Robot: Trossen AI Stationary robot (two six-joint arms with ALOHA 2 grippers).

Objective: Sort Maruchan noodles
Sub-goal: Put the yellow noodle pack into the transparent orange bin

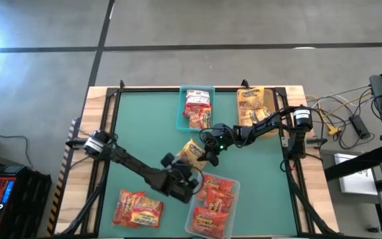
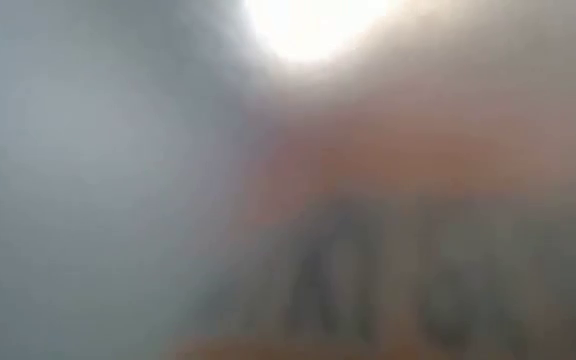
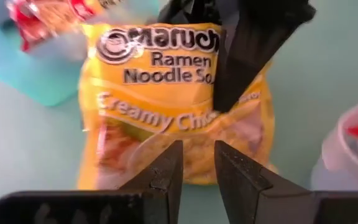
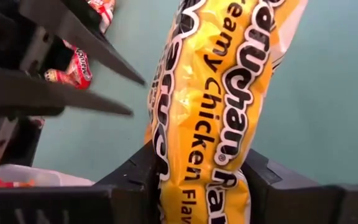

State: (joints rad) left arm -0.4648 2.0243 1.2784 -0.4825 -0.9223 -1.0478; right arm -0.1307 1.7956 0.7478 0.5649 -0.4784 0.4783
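**High view: yellow packet held mid-table between both my grippers**

My right gripper (image 1: 206,147) sits just short of the teal bin (image 1: 181,109), on the green mat (image 1: 144,126), and its fingers are clamped on the yellow packet (image 1: 192,152). In my right wrist view that yellow packet (image 4: 213,106) runs lengthwise between my two pads, pinched on both flat sides, label reading Creamy Chicken. My left gripper (image 3: 197,163) is just beyond the packet from the teal bin, fingers close together with a narrow gap, nothing between them; the yellow packet (image 3: 173,102) lies right ahead of the tips. From above my left gripper (image 1: 186,174) is next to the clear bin (image 1: 233,192).

Other noodles, relative to the teal bin: red-and-white packets (image 1: 197,106) lie inside it. Yellow packets in tan bin (image 1: 251,106) are just beside it, on the right arm's side. Red-orange packets (image 1: 212,202) fill the clear bin, well apart from the teal one, toward the table's near edge. Loose red-orange packets (image 1: 138,208) lie on the mat further off, on the left arm's side.

Low view is a blur, can't tell anything.
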